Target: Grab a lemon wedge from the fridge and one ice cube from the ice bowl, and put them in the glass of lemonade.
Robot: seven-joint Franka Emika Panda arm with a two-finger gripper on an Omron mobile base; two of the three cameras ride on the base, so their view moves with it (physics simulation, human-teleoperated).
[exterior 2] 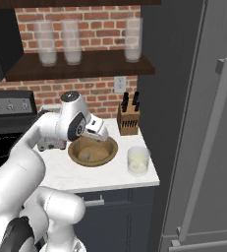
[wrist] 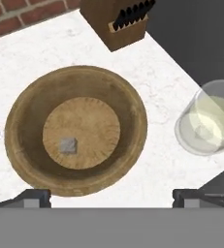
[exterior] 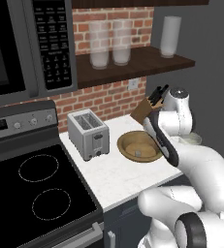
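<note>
Wide-open, empty pincer up above round brown wooden bowl holding tiny grey ice cube, beside short clear glass of pale lemonade on white worktop.

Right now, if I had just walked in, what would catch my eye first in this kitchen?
Probably the big white arm, its open hand hovering over a wide wooden ice bowl on the pale counter. One small ice cube lies on the bowl's floor. Beside the bowl, towards the dark fridge, stands a glass of lemonade, with a knife block behind it.
</note>
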